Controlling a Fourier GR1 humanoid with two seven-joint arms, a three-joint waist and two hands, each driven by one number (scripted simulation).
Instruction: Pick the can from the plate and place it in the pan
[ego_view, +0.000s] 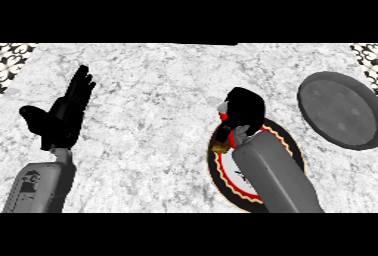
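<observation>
1. Right hand (246, 106): the fingers are curled down round the can (225, 116) and closed on it. Only red slivers of the can show beside the black fingers (the rest is hidden).
2. Can: it is held within that grasp, over the upper part of the plate (218, 175). We cannot tell whether its base touches the plate or has cleared it.
3. Handling, as we judge it: a stiff metal cylinder, fairly light, with a smooth wall that is likely slippery. It is not fragile, though a thin wall may dent. We would take it round the side wall at mid-height, thumb opposite the fingers, and keep it upright.
4. Plate: dark, with a red-and-cream patterned rim, largely covered by the right forearm.
5. Pan (341, 111): grey and round, to the right of the plate and apart from it, a little farther up the counter. The can is not yet in it.
6. Left hand (63, 114): open, fingers straight and pointing up, resting at the view's left, well apart from plate and pan.
7. Counter (162, 130): a pale marbled top that carries all of the above.
</observation>
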